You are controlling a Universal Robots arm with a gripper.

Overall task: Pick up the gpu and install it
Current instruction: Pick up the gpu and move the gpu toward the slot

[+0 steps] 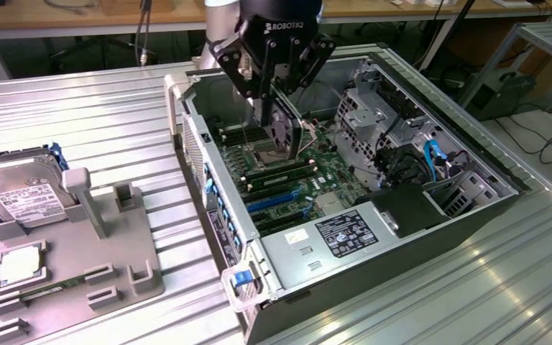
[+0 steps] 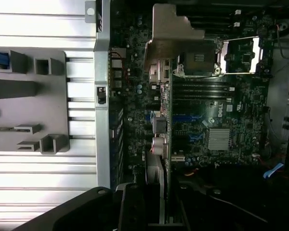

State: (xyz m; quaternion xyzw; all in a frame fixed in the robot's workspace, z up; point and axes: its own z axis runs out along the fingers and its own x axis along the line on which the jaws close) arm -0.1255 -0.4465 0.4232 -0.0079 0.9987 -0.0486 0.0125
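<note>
Gpu hung upright inside the open computer case, over the motherboard and near the CPU socket. Your gripper was closed on its upper edge. Its silver bracket was at one end.

At twelve o'clock in the exterior view the arm is cut off by the frame edge, and the gripper covers the upper edge of the gpu, which hides part of the motherboard behind it. At nine o'clock the hard drive runs off the edge, its label print too small to read, and at seven o'clock the grey holder is cropped. In the wrist view the gpu shows edge-on, its faces unseen, and the dark fingers are cut by the frame
</note>
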